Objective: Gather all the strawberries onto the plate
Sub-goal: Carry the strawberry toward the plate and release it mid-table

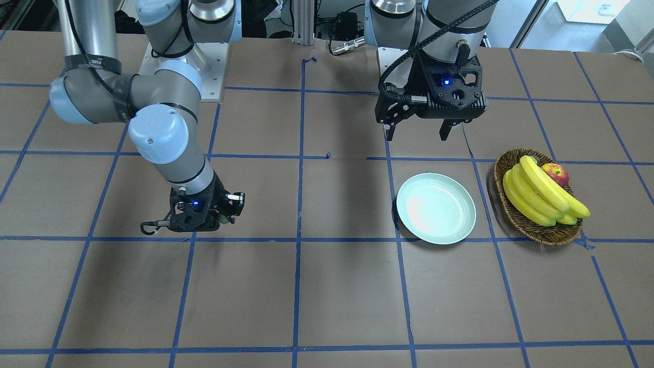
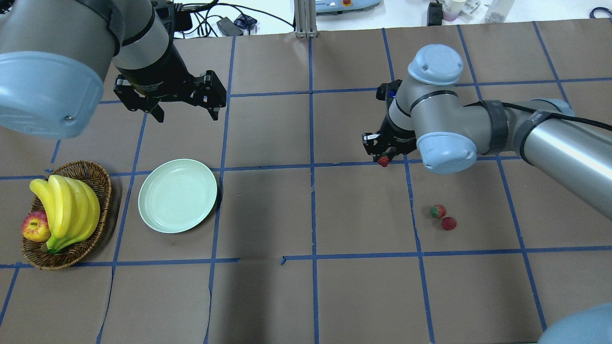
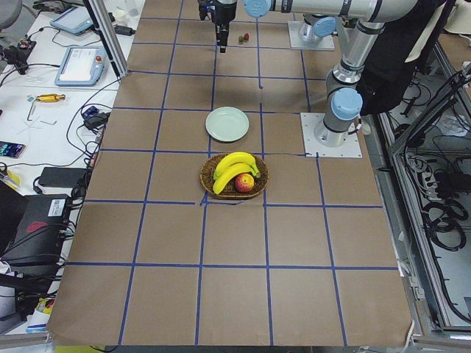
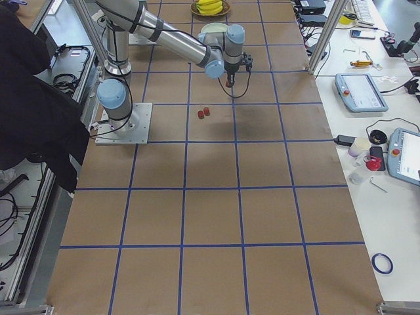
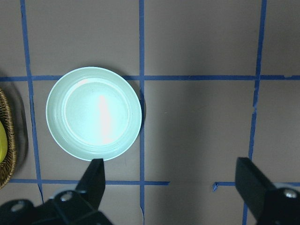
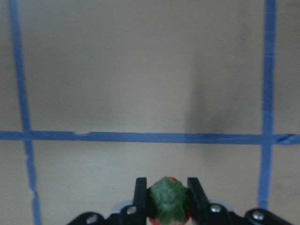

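The setting is presenting itself as a robotics laboratory. A grey-and-pale-blue jointed industrial arm is standing bolted on a square white metal base plate; a second arm of the same make is standing on its own plate. A large brown paper-covered table is carrying a grid of blue tape lines. A white side bench is holding grey-blue touchscreen teach pendants and a blue tape roll. Black cable bundles are lying on the floor beside the table, and a silver aluminium frame post is rising at its edge.
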### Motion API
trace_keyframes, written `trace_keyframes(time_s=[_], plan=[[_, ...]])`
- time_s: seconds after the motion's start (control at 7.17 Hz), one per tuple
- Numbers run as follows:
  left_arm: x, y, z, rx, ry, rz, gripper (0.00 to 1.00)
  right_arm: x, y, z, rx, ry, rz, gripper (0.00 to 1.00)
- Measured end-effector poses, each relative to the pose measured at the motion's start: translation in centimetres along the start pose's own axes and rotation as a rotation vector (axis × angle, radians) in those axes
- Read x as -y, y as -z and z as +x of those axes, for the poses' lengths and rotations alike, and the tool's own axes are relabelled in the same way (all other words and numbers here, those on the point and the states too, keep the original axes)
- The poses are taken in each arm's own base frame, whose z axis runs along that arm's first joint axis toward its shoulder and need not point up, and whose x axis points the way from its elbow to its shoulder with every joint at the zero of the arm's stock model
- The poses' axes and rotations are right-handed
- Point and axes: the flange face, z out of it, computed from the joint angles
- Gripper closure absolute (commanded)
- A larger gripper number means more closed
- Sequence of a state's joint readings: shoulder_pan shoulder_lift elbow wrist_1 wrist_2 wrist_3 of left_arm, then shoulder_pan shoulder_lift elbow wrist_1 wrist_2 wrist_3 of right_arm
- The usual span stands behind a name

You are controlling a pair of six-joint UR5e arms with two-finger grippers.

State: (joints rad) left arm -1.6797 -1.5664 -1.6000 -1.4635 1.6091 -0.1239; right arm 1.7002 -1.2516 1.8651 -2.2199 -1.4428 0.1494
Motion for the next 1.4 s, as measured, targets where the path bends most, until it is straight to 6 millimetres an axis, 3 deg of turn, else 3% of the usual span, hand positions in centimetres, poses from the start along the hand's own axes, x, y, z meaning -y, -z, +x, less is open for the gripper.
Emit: trace_keyframes(time_s=[0.28,0.42,0.56,0.7,0.84,0.98,1.26,1.4], plan=[[0.0,0.0,0.0,0.0,0.0,-0.001,0.0,-0.7,-1.2,-9.6,0.021,-0.058,0.002,1.0],[0.0,-0.1,0.0,0.0,0.0,-0.001,0.0,-1.4,-2.4,-13.3,0.017,-0.074,-0.007,1.0],[0.0,-0.1,0.1,0.0,-0.001,-0.001,0.0,-2.0,-4.5,-15.4,0.002,-0.078,-0.027,1.0],[0.0,-0.1,0.1,-0.001,-0.001,-0.001,0.0,-2.3,-6.4,-16.2,-0.017,-0.08,-0.045,0.94],[0.0,-0.1,0.1,-0.001,-0.001,0.0,0.0,-2.6,-7.7,-16.3,-0.031,-0.08,-0.058,0.09],[0.0,0.0,0.1,-0.001,-0.001,0.001,0.0,-2.7,-7.9,-16.3,-0.036,-0.077,-0.064,0.0],[0.0,0.0,0.1,0.0,-0.002,0.002,0.0,-2.8,-7.4,-16.2,-0.035,-0.075,-0.062,0.0],[0.0,0.0,0.1,0.0,-0.002,0.002,0.0,-2.3,-5.7,-15.2,-0.038,-0.084,-0.052,0.0]])
